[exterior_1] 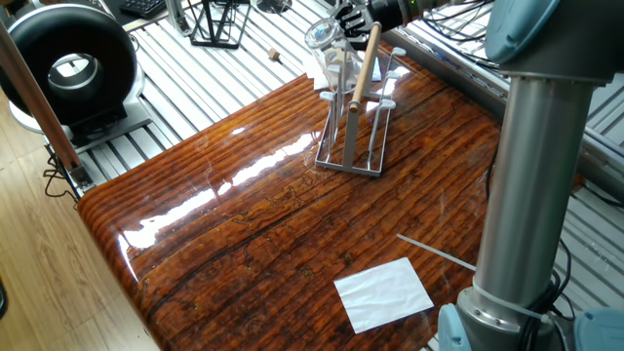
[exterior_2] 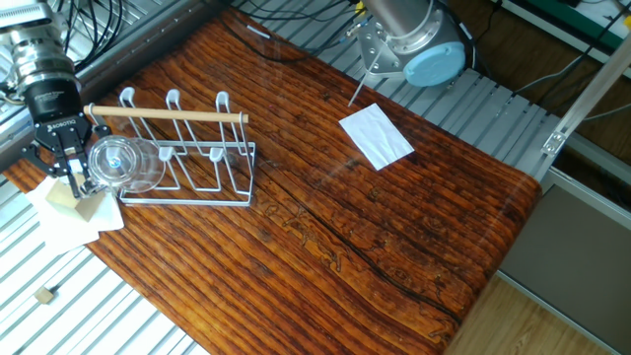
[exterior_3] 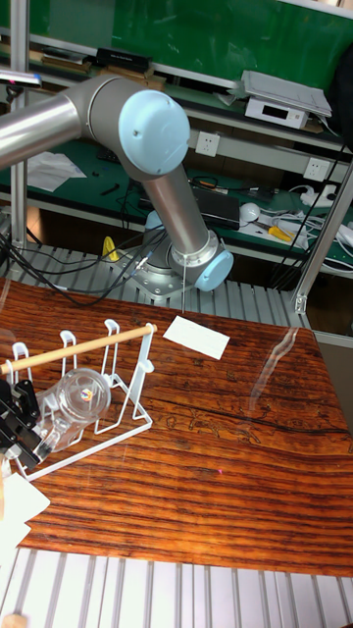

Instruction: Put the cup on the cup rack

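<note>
A white paper sheet (exterior_2: 376, 136) lies flat on the glossy, ridged wooden table (exterior_2: 394, 237), well apart from the cup rack (exterior_2: 187, 158). Beside the rack's end, just beyond the table edge, a pale block (exterior_2: 79, 204) rests on a white cloth (exterior_2: 61, 225). A black wire stand (exterior_1: 216, 21) and a black ring-shaped device (exterior_1: 70, 60) sit on the slatted metal surface beyond the table. The rack is thin grey wire with upright pegs and a light wooden rod (exterior_2: 165, 114) across its top. The cup (exterior_2: 123, 164), clear glass, is held upside down at the rack's outer end, mouth facing the pegs; contact with a peg cannot be judged. The black gripper (exterior_2: 61, 158) is clamped on the cup's handle, fingers (exterior_3: 22, 424) pressed to the glass. The grey arm (exterior_3: 98, 113) rises steeply from its base (exterior_2: 414, 44).
</note>
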